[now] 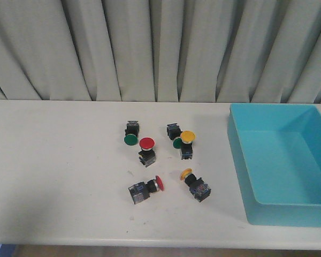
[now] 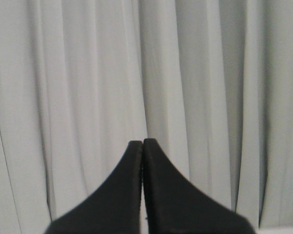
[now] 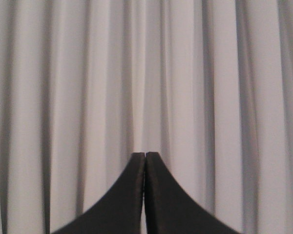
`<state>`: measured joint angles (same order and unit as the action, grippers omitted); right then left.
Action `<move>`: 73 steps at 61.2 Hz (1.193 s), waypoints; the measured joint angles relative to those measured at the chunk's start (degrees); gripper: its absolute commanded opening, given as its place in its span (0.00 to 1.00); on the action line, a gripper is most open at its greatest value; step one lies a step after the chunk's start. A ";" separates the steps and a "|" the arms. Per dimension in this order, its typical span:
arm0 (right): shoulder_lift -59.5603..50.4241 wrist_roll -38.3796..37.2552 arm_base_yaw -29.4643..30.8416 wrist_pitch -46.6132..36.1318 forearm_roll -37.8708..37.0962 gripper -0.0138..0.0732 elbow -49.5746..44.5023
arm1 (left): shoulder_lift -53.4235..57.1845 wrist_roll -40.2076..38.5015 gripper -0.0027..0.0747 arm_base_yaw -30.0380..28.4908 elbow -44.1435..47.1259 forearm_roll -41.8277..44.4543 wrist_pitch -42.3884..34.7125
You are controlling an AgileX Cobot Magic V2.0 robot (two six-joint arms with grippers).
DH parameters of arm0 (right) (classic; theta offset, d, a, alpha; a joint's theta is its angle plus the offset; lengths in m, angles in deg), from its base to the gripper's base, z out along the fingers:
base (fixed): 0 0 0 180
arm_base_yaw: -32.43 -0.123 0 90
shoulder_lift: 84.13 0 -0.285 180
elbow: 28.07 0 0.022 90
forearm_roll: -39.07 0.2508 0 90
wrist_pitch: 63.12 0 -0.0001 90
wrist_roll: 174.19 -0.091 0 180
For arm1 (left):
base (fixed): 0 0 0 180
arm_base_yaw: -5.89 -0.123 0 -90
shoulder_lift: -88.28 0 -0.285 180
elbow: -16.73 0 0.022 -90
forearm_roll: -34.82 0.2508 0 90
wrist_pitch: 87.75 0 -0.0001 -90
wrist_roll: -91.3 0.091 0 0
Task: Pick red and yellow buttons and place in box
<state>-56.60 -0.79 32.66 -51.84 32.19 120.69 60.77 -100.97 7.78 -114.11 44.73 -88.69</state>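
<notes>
In the front view two red buttons lie on the white table: one upright [image 1: 146,143], one on its side [image 1: 158,183]. Two yellow buttons lie near them: one [image 1: 188,137] upright, one [image 1: 186,173] tipped over. The light-blue box [image 1: 241,160] stands at the right and holds nothing. Neither arm shows in the front view. My left gripper [image 2: 142,141] is shut and empty, facing the curtain. My right gripper [image 3: 145,154] is shut and empty, also facing the curtain.
Two green-capped buttons lie among the others, one at the left [image 1: 130,140] and one beside the upright yellow button [image 1: 177,143]. A grey curtain [image 1: 150,48] hangs behind the table. The table's front edge [image 1: 150,247] runs along the bottom.
</notes>
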 measured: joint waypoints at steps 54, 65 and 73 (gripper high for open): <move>44.84 5.57 -7.61 2.37 -4.29 0.77 10.50 | -49.39 -0.28 0.76 4.96 -25.28 0.63 -0.88; 44.84 6.05 -7.78 2.84 -4.65 0.87 10.50 | -60.30 -0.28 0.94 13.97 -36.26 0.57 9.29; 44.84 6.05 -7.78 4.97 -4.45 0.84 10.50 | -65.87 -0.28 0.90 18.10 -40.68 0.57 12.59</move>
<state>-11.76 5.26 24.88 -46.87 27.74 131.19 -5.10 -101.25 25.88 -154.80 45.31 -76.10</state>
